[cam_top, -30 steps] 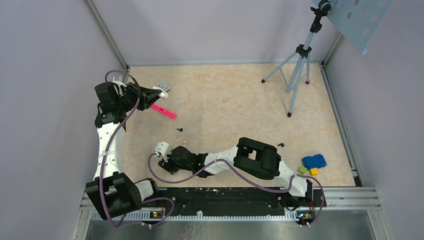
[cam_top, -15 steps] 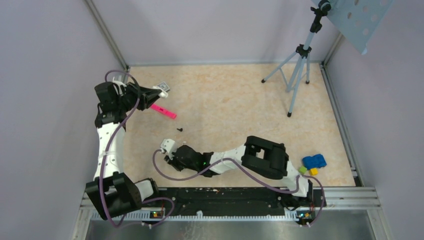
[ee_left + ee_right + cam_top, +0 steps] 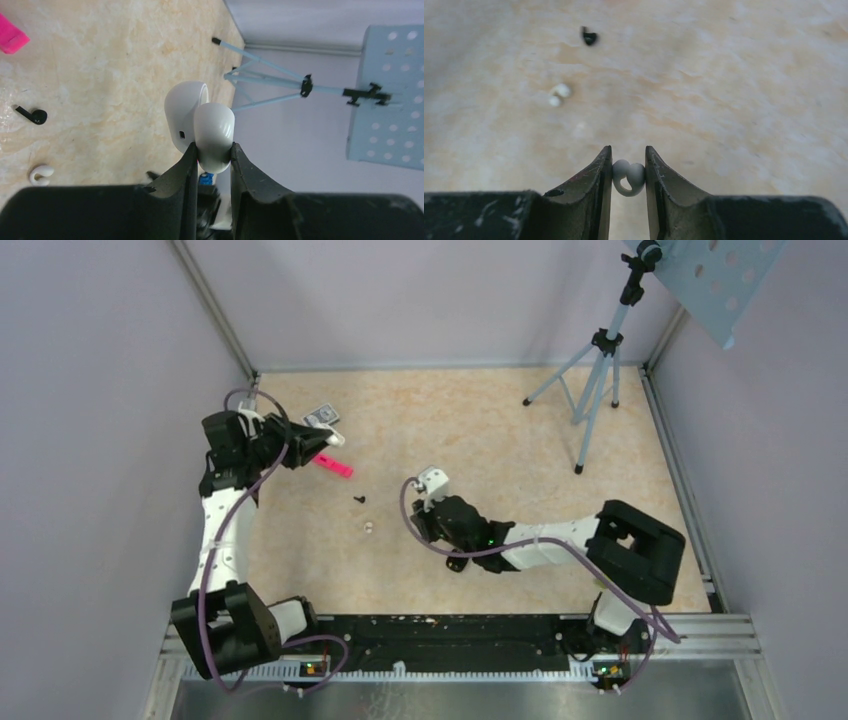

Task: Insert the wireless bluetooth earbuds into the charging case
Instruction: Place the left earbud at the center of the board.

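My left gripper (image 3: pixel 212 150) is shut on the white charging case (image 3: pixel 186 110), held in the air with its lid hinged open; from above this gripper (image 3: pixel 308 452) is at the far left. My right gripper (image 3: pixel 628 172) is shut on one white earbud (image 3: pixel 628 177) and holds it above the table, near the middle in the top view (image 3: pixel 424 527). The second earbud (image 3: pixel 369 527) lies loose on the table between the two grippers. It also shows in the right wrist view (image 3: pixel 559 94) and in the left wrist view (image 3: pixel 41 174).
A pink block (image 3: pixel 333 466) lies by the left gripper, and a small black piece (image 3: pixel 359 499) lies just beyond the loose earbud. A grey card (image 3: pixel 322 416) is at the far left, a tripod (image 3: pixel 595 380) at the far right, and coloured toy blocks (image 3: pixel 627 563) at the near right.
My right gripper has risen and swung right, away from the near-left floor, leaving one earbud uncovered on the table. My left gripper has shifted slightly nearer with the case.
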Controlling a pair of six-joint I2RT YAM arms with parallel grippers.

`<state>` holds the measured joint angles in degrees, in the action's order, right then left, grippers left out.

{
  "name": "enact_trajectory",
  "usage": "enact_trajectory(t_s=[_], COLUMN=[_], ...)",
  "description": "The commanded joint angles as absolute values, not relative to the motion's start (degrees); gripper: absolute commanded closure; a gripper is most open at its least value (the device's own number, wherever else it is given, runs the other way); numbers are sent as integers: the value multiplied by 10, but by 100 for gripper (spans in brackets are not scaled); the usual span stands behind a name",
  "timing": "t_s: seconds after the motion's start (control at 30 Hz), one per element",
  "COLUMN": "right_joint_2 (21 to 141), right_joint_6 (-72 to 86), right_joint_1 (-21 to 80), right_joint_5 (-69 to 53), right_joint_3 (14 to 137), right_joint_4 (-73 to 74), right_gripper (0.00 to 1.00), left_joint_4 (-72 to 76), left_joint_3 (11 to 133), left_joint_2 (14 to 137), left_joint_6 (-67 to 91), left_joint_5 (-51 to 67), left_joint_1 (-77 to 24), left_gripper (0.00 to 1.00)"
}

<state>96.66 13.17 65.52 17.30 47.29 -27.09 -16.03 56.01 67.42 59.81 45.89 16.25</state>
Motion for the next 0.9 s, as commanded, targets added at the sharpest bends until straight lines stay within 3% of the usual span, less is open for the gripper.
enact_trajectory(t_s=[0.0, 0.3, 0.87], right_joint_2=[896, 818, 783], right_joint_6=[169, 230, 282], right_joint_1=[604, 496, 457], right_joint_5=[227, 233, 230], right_joint_3=[398, 292, 319], right_joint_4=[-256, -238, -134], right_gripper=[79, 78, 56], left_joint_4=[-125, -195, -155], left_joint_3=[552, 567, 534], left_joint_2=[687, 752, 820], left_joint_6=[543, 423, 404], left_joint_5=[485, 443, 452], left_joint_1=[108, -100, -168], left_gripper=[100, 100, 100])
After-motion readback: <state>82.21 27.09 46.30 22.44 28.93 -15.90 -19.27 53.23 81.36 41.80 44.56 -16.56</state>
